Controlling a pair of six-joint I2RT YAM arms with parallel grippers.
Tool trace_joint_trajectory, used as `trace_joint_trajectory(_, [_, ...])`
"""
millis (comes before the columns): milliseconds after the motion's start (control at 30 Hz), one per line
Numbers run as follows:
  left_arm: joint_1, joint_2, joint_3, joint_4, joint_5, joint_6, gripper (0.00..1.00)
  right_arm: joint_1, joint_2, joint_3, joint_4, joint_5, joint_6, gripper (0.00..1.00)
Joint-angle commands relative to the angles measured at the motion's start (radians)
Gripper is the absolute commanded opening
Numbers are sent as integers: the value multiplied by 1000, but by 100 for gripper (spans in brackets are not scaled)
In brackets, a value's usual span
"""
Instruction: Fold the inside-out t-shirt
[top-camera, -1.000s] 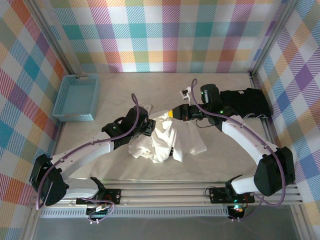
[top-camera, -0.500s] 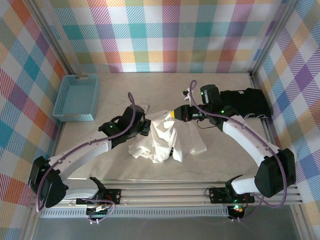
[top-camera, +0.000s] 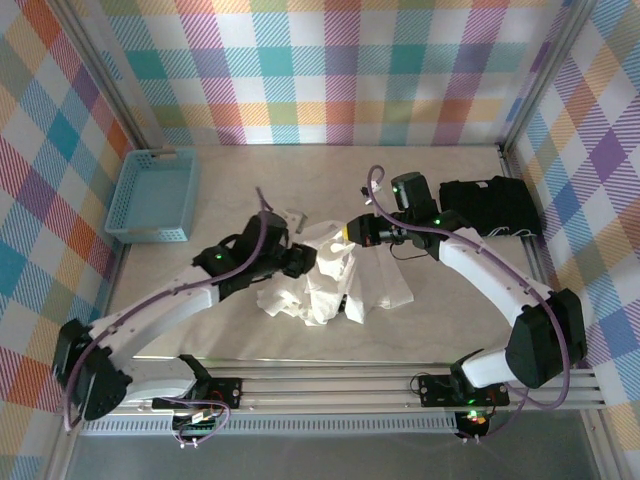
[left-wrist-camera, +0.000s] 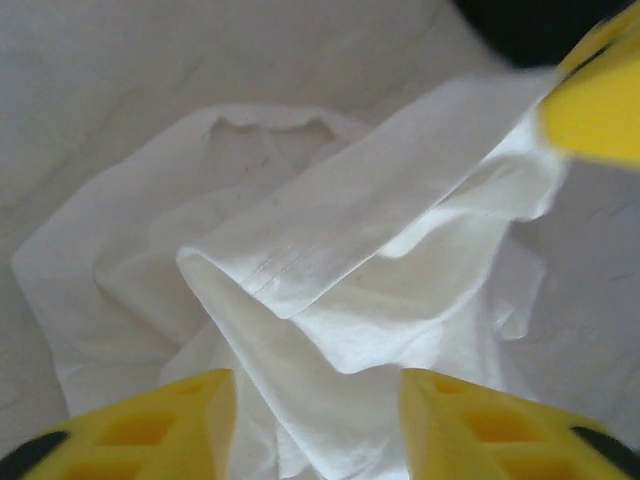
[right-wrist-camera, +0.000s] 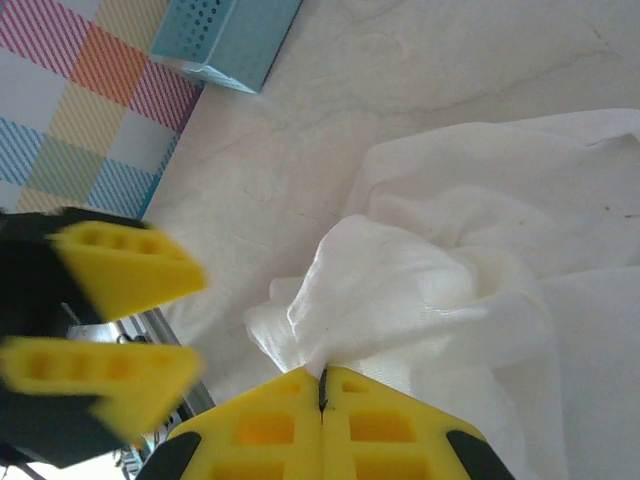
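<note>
The inside-out t-shirt lies crumpled in a white heap at the table's middle. My right gripper sits at the heap's far top edge, shut on a bunched fold of the t-shirt, which it pinches at the fingertips and lifts. From there a band of the t-shirt stretches up to the right gripper's yellow finger. My left gripper is at the heap's left side, open, its yellow fingers apart over a loose fold. The left gripper's fingers stand spread in the right wrist view.
A blue basket stands at the far left of the table, and the basket's corner is in the right wrist view. A black folded garment lies at the far right. Plaid walls close in three sides of the table.
My left gripper closed and then opened again, and it is still at about the same spot by the heap. The right gripper shifted slightly left, still pinching its fold.
</note>
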Motion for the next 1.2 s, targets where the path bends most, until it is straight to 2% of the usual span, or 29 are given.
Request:
trace_joint_trajectory(0, [-13, 75, 52, 22, -78, 31, 57, 6, -15, 36, 34, -53, 21, 0])
trace_joint_trajectory(67, [-12, 120, 74, 35, -99, 39, 59, 6, -20, 35, 34, -57, 26, 0])
trace_joint_trajectory(133, [-13, 158, 99, 43, -138, 40, 57, 6, -27, 32, 35, -54, 26, 0])
trace_joint_trajectory(233, [-11, 186, 113, 60, -181, 38, 47, 6, -35, 25, 30, -47, 21, 0])
trace_joint_trajectory(533, [9, 232, 136, 57, -189, 54, 17, 6, -56, 20, 22, -40, 9, 0])
trace_joint_trajectory(633, [18, 223, 131, 54, -181, 58, 12, 6, -66, 21, 16, -34, -1, 0])
trace_joint_trajectory(733, [24, 207, 125, 36, -190, 61, 0, 6, -69, 24, 2, -16, -21, 0])
trace_joint_trajectory(833, [31, 154, 117, -16, -140, 49, 0, 6, -67, 25, -42, 66, -62, 0])
trace_joint_trajectory(900, [38, 95, 109, -63, -16, 25, 0, 8, -49, 22, -73, 140, -76, 0])
trace_joint_trajectory(1000, [40, 7, 73, -128, 93, -15, 0, 30, -4, 6, -27, 86, -67, 0])
trace_joint_trajectory(1167, [76, -97, 10, -283, 45, -49, 0, 75, 90, 49, -48, 59, -105, 4])
